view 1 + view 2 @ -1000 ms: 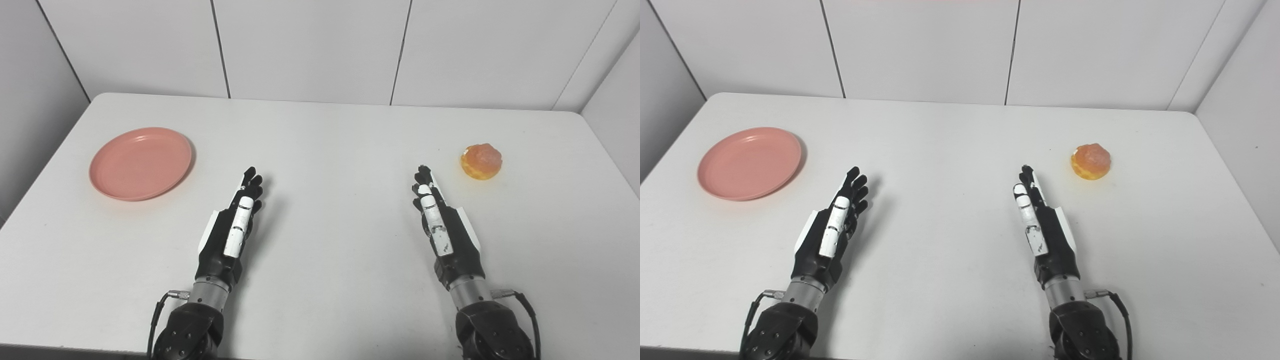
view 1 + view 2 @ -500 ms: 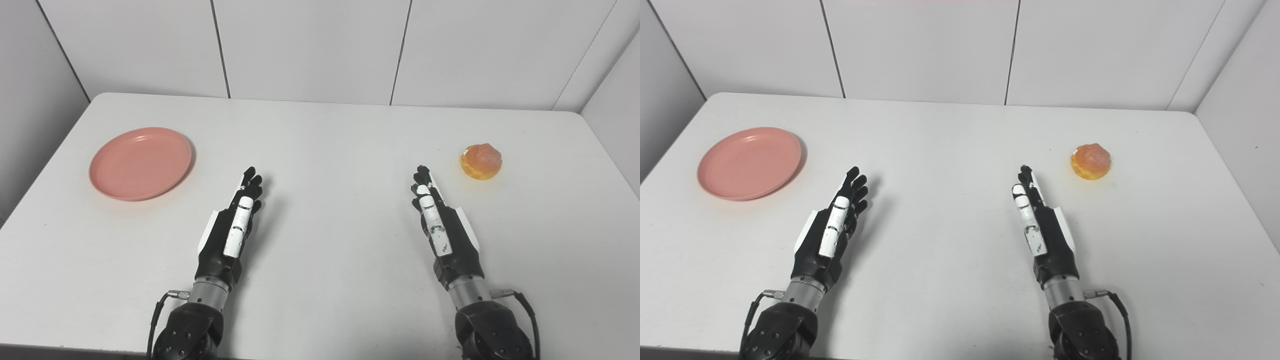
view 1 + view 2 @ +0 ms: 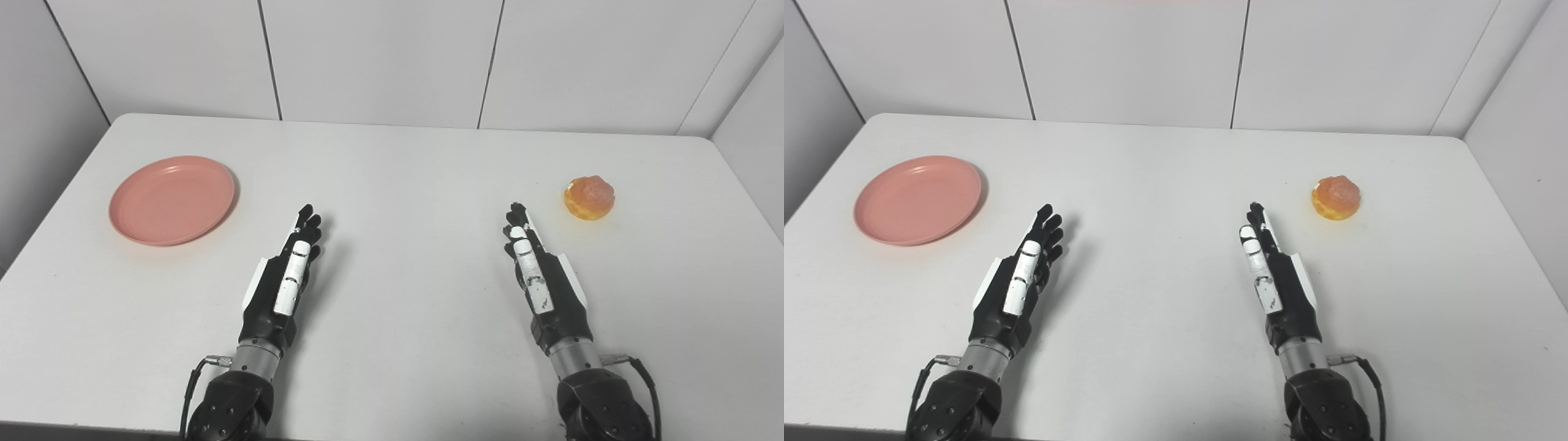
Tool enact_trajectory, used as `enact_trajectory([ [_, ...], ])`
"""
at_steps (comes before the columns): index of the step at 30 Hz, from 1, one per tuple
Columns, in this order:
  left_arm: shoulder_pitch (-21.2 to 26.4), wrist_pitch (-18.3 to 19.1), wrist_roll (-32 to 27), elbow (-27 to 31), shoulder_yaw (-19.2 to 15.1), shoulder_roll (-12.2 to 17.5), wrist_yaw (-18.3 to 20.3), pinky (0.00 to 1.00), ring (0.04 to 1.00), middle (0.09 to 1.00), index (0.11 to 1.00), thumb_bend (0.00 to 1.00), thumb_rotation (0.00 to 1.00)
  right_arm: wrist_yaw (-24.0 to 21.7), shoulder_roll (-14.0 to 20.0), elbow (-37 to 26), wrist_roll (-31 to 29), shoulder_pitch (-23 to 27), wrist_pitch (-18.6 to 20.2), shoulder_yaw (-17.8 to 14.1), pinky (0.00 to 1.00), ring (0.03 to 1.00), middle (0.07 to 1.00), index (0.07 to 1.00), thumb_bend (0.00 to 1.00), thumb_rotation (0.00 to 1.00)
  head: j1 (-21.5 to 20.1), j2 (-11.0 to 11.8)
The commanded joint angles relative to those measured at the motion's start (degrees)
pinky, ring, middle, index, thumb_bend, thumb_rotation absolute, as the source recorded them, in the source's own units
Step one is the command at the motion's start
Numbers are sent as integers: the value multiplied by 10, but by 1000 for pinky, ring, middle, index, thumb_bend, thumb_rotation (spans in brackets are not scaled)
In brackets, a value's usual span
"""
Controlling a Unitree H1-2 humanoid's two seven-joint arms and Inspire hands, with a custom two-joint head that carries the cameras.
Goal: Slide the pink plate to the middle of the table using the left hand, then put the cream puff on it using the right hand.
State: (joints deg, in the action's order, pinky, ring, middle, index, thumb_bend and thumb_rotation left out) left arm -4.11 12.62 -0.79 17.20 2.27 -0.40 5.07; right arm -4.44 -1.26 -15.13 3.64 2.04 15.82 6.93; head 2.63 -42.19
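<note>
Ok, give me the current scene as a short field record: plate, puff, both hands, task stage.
pink plate: far left of table, empty, untouched
cream puff: far right, resting on the table
left hand: open, fingers straight, holds nothing, right of the plate
right hand: open, holds nothing, short of the puff
stage: plate not yet slid to the middle
</note>
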Motion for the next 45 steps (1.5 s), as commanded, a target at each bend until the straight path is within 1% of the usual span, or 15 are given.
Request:
enact_trajectory([
  [1, -10, -27, 1, 8, 4, 8, 2, 1000, 1000, 1000, 1000, 453, 1000, 1, -1, -8, -4, 14, -28, -1, 1000, 1000, 1000, 1000, 220, 1000, 10, 5],
  [6, -12, -30, 14, 3, 13, 2, -4, 1000, 1000, 1000, 1000, 464, 1000, -5, 4, -4, -18, 10, -38, -7, 1000, 1000, 1000, 1000, 223, 1000, 39, 19],
  [9, -12, -37, 24, -9, 21, -6, -10, 1000, 1000, 1000, 995, 463, 1000, -9, 7, 2, -35, 7, -51, -16, 1000, 1000, 1000, 1000, 197, 1000, 73, 38],
  [10, -12, -38, 27, -12, 23, -9, -13, 1000, 1000, 1000, 995, 464, 1000, -10, 8, 5, -41, 6, -56, -19, 1000, 1000, 1000, 1000, 196, 1000, 73, 38],
  [14, -10, -56, 31, -34, 33, -20, -23, 1000, 996, 999, 991, 474, 1000, -15, 16, 23, -51, 4, -77, -27, 1000, 1000, 1000, 1000, 193, 1000, 111, 68],
  [15, -10, -59, 32, -37, 36, -22, -25, 1000, 996, 1000, 992, 478, 1000, -16, 17, 25, -55, 3, -82, -28, 1000, 1000, 1000, 1000, 188, 1000, 114, 70],
  [16, -10, -63, 35, -42, 39, -25, -29, 1000, 994, 999, 992, 474, 1000, -19, 19, 29, -60, 3, -85, -30, 1000, 1000, 1000, 1000, 188, 1000, 137, 81],
  [17, -10, -66, 37, -45, 42, -28, -33, 999, 990, 996, 989, 470, 1000, -23, 22, 31, -65, 3, -87, -31, 1000, 1000, 1000, 1000, 189, 1000, 137, 81],
  [18, -9, -69, 41, -50, 45, -32, -39, 994, 985, 992, 985, 465, 1000, -28, 26, 37, -71, 3, -91, -34, 1000, 1000, 1000, 1000, 189, 1000, 168, 94],
  [21, -5, -68, 54, -59, 57, -40, -50, 977, 977, 984, 977, 454, 1000, -38, 37, 47, -84, 6, -98, -39, 1000, 1000, 1000, 1000, 185, 1000, 191, 105],
  [22, -4, -66, 62, -61, 61, -46, -57, 975, 977, 984, 976, 453, 1000, -42, 40, 56, -92, 8, -109, -43, 1000, 1000, 1000, 1000, 183, 1000, 208, 117],
  [25, -3, -59, 76, -65, 69, -63, -75, 938, 958, 972, 954, 449, 1000, -53, 44, 79, -113, 13, -131, -52, 1000, 1000, 1000, 1000, 168, 1000, 220, 130],
  [30, -4, -56, 83, -70, 72, -71, -79, 961, 976, 980, 968, 450, 1000, -57, 44, 78, -120, 10, -136, -53, 1000, 1000, 1000, 1000, 117, 1000, 226, 139],
  [38, -5, -62, 81, -74, 74, -73, -77, 976, 980, 983, 970, 477, 1000, -54, 47, 57, -112, 4, -124, -49, 1000, 1000, 1000, 1000, 81, 1000, 227, 140],
  [45, -5, -56, 85, -71, 75, -72, -78, 969, 977, 979, 966, 483, 1000, -54, 45, 55, -115, 4, -127, -49, 1000, 1000, 1000, 1000, 62, 1000, 225, 137],
])
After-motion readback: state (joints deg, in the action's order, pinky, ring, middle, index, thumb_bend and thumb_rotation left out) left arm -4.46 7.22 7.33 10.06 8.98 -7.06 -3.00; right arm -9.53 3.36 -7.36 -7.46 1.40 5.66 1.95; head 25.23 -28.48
